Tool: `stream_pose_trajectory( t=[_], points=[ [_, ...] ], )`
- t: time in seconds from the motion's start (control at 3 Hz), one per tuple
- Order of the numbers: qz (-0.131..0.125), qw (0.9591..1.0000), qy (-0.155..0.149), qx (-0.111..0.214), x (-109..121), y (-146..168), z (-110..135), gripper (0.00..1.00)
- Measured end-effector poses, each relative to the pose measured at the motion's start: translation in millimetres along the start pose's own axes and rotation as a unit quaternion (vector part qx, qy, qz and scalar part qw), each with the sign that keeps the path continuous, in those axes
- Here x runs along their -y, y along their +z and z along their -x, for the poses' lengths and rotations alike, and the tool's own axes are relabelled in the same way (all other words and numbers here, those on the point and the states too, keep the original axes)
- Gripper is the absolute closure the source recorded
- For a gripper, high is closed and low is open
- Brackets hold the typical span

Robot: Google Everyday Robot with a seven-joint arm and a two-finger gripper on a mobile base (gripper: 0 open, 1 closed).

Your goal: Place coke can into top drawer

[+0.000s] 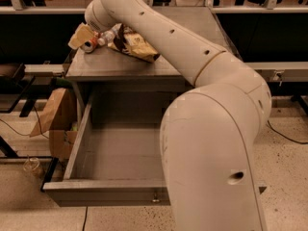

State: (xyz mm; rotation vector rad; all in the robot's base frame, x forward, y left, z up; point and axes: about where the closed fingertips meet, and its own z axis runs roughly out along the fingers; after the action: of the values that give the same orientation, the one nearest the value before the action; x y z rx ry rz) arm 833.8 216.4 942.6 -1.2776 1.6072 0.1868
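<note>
The coke can point(89, 44), red with a silver end facing me, lies at the back left of the grey table top point(96, 67). My gripper point(82, 36) is still a little above the can, its tan end covering the can's upper left side. The arm reaches to it from the lower right and fills much of the view. Below the table top, the top drawer point(103, 192) is pulled wide open toward me. Its grey inside holds nothing where it shows, and the arm hides its right part.
A clear plastic bottle point(107, 36) and a brown-and-yellow snack bag point(136, 46) lie just right of the can. An open cardboard box point(60, 143) stands on the floor left of the drawer. Dark benches run behind the table.
</note>
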Motion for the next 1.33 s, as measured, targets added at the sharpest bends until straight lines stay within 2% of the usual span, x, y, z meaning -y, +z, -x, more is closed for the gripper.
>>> stream_pose_trajectory(
  t=[0.67,1.0,1.33],
  points=[
    [-0.052,0.9970,0.029,-0.049,14,9,-15,0.00],
    [-0.064,0.9963,0.042,-0.040,18,5,-12,0.00],
    [-0.055,0.9960,0.070,-0.003,22,1,-8,0.00]
  ],
)
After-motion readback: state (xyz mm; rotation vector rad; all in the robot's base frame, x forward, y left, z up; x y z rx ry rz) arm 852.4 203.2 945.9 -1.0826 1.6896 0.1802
